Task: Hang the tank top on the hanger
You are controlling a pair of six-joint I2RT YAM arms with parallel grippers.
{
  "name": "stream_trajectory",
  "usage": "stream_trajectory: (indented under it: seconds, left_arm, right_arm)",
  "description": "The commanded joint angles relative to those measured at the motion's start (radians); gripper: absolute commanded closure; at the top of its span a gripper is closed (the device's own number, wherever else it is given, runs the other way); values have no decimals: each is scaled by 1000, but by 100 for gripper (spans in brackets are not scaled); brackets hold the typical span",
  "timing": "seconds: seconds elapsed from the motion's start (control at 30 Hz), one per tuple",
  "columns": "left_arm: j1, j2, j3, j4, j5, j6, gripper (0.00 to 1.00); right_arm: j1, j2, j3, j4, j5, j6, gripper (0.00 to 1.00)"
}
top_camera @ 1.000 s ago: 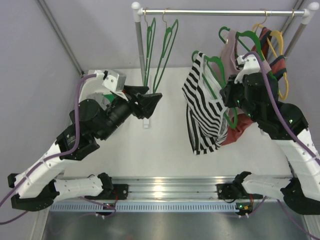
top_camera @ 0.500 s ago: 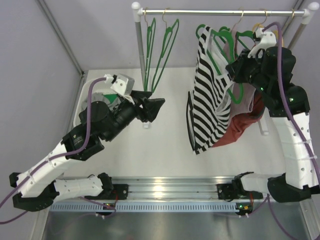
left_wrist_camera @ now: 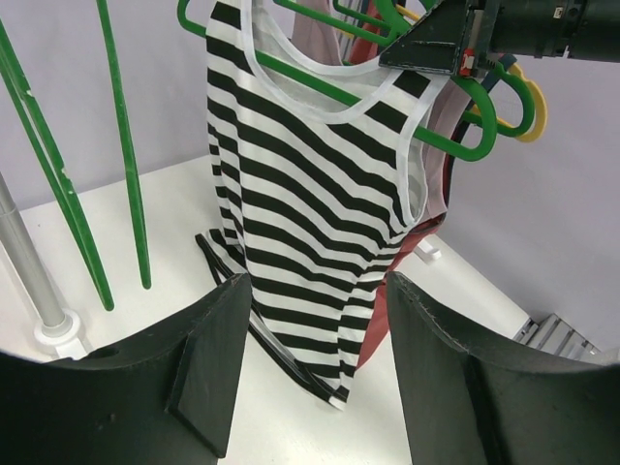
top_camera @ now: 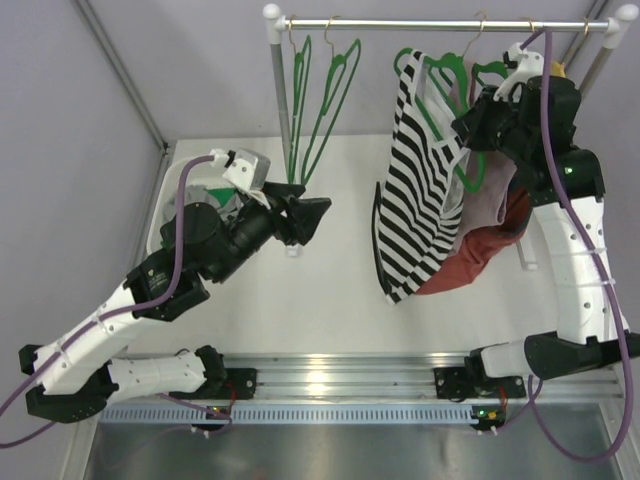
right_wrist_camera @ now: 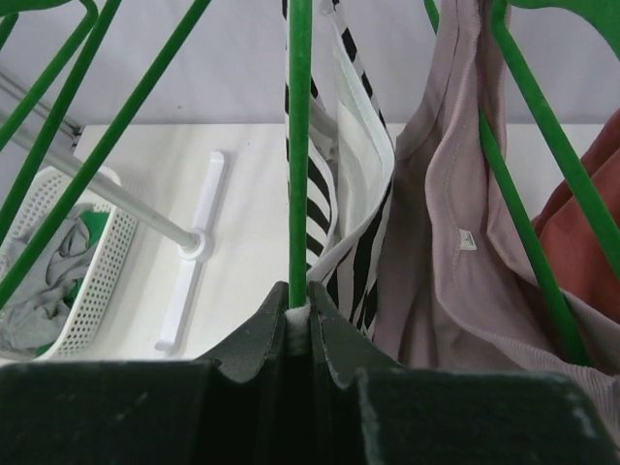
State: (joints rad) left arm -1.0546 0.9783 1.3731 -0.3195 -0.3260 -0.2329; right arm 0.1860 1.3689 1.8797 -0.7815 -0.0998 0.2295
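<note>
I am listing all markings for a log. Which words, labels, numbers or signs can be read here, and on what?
No text can be read.
White print on the right arm: too small.
Tag on the pink top: blurred.

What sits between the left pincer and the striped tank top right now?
Nothing: the top view shows only bare table between the left pincer and the tank top; the left wrist view agrees.
</note>
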Motion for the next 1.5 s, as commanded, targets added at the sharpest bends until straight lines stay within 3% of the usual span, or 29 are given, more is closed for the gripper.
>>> stream_trajectory:
  seconds: [0.0,0.07,0.37,0.5,0.63,0.67,0.93,1.3,1.47]
  left_arm:
    - [-2,2,-8,7,10,-9,37]
    - [-1,2,-17,10,8,-14,37]
    - [-1,-10,-34,8,1,-14,37]
    - [-2,-21,-42,2,-7,-17,37]
    - [-1,-39,-63,0,-21,-22,37]
    - [-2,-46,-66,2,-22,-23,37]
    - [-1,-67,-135,-19,-77,-66,37]
    - [-1,-122,-340,-36,-154,-186,38]
    - [-1,-136,-394,-52,-183,-230,38]
  right_arm:
    - [-17,-37,-20,120,-25,11,100]
    - [-17,-57,-45,122,-12,14,98]
    - [-19,-122,-57,59,21,41,40]
    - [-19,-172,-63,10,46,41,24]
    - [-17,-261,-125,-4,0,42,14]
    - [-17,-280,-139,-2,-17,44,4]
    - [-17,-497,-365,-19,-150,91,0]
    - [-17,-792,-799,-24,-147,131,0]
    - [-17,-814,-887,-42,-101,134,0]
